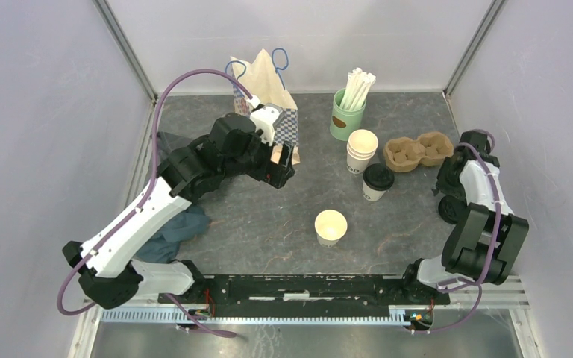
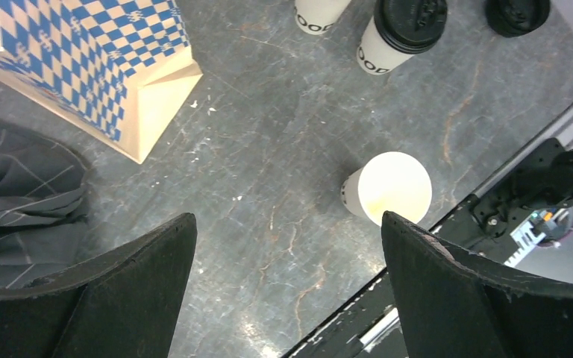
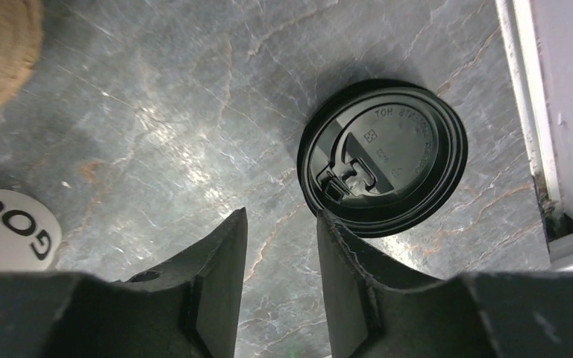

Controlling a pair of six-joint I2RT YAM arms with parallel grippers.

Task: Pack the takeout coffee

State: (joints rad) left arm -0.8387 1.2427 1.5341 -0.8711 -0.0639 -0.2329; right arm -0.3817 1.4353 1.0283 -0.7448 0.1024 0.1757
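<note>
One takeout coffee cup with a black lid (image 1: 377, 181) stands right of centre, also visible in the left wrist view (image 2: 403, 30). An open white cup (image 1: 330, 226) stands nearer the front (image 2: 388, 190). A loose black lid (image 3: 383, 156) lies flat on the table. My right gripper (image 3: 280, 216) hovers just left of that lid, jaws partly open with only bare table between them. My left gripper (image 2: 287, 224) hangs wide open above the table beside the checked paper bag (image 1: 262, 89), holding nothing.
A stack of white cups (image 1: 362, 149) and a green cup of straws (image 1: 347, 112) stand at the back. The brown pulp carrier (image 1: 418, 149) lies at the back right. A grey cloth (image 2: 22, 194) lies at the left. The metal rail (image 1: 306, 287) runs along the front edge.
</note>
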